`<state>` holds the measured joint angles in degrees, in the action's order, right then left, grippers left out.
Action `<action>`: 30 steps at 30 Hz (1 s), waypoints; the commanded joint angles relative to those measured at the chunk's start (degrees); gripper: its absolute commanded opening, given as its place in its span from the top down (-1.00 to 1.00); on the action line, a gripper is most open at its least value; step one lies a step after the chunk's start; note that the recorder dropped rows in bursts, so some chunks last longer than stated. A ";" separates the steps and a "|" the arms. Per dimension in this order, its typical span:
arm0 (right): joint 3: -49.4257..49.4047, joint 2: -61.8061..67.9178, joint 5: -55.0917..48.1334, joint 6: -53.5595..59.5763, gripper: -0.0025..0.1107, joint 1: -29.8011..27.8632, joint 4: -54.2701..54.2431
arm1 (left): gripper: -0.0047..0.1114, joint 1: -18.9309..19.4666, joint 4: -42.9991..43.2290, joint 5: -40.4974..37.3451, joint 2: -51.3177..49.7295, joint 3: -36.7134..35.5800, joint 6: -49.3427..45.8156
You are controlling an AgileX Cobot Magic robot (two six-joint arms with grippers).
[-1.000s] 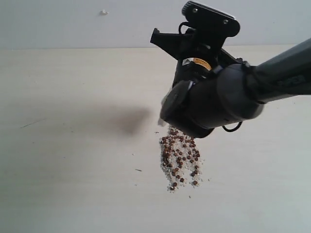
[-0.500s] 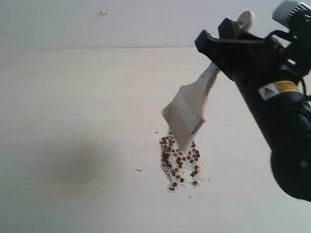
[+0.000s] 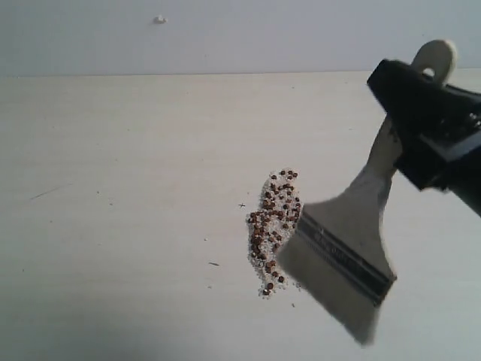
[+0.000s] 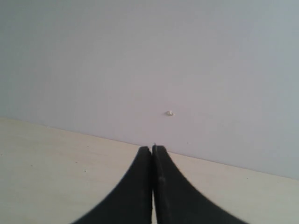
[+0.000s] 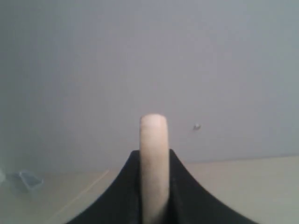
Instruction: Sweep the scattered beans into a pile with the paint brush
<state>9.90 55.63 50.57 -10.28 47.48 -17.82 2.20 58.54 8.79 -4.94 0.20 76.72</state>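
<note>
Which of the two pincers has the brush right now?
The right pincer, clamped on the pale handle of the paint brush. The left pincer is shut on nothing, with only table edge and wall ahead of it.

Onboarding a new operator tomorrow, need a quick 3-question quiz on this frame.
1. True or false: the left hand is shut with nothing in it.
2. What holds the paint brush by its handle? A) the right hand B) the left hand C) nothing, it lies loose
3. In the exterior view, is the bristle end of the paint brush to the left or the right of the beans?

Key: 1 true. 2 A. 3 right.
</note>
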 commanded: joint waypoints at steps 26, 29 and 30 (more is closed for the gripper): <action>-0.43 -55.50 -56.49 2.02 0.96 -0.19 11.77 | 0.92 0.05 -0.43 0.33 0.31 -0.20 -0.05; -0.43 -55.50 -57.38 2.02 0.96 -0.19 11.77 | 0.92 0.05 -0.43 0.45 0.31 -0.20 -0.04; -0.43 -55.50 -57.13 2.02 0.96 -0.19 11.77 | 0.92 0.05 -0.43 0.19 0.31 -0.20 -0.04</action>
<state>9.65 0.34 -6.54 -8.15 47.48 -5.83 2.20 58.54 8.79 -4.94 0.20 76.72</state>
